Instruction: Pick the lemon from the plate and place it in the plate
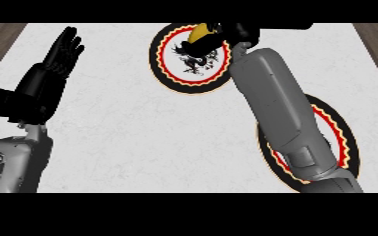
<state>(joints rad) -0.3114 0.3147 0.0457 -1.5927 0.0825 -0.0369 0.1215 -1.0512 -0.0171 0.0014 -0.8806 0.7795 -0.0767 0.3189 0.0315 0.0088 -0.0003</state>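
Observation:
A yellow lemon [198, 33] shows at the top edge of the far plate [164, 65], a black plate with a red and cream zigzag ring and a dark figure in its white middle. My right hand [230, 32] reaches over that plate's upper right rim, its black fingers curled round the lemon, which is partly hidden by them. A second plate [341, 130] of the same pattern lies at the lower right, mostly covered by my right forearm. My left hand [60, 55] rests open at the left edge, fingers up.
The white marbled counter [140, 140] spreads between the plates and my left arm. Dark wooden strips show at the far left and far right corners of the counter's back edge.

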